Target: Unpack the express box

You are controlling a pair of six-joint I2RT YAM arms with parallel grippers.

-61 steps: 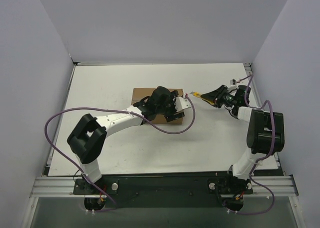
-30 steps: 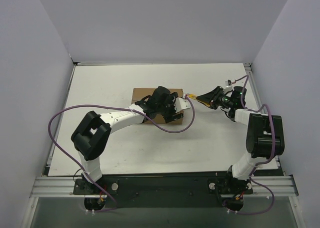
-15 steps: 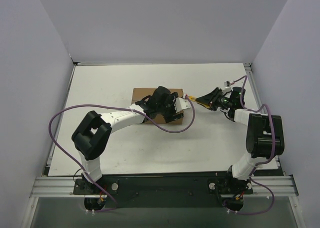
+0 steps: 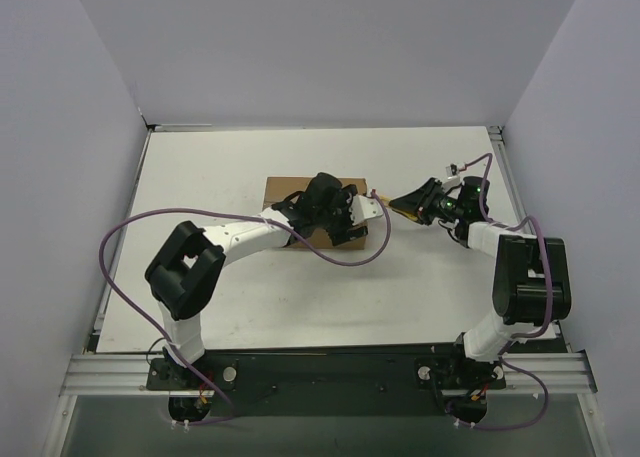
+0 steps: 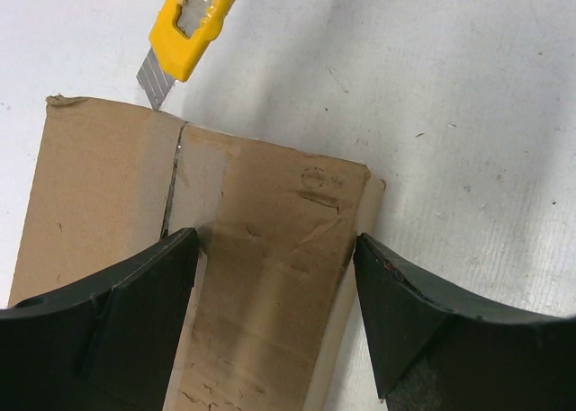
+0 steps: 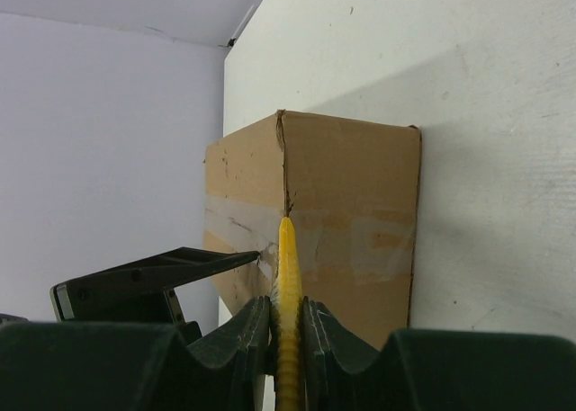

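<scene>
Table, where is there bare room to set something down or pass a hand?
Bare table: between the express box and the back wall, left of the box, and near the bases between the arms. Crowded: the box's right end, where the left tool and the right tool's utility knife meet.

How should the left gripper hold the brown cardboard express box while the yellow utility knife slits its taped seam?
From straight above, on the top face of the brown cardboard express box, back from the yellow utility knife. The box looks wider than the open left gripper, so likely pin it flat, a finger by the taped seam and the other at the box's long edge.
</scene>
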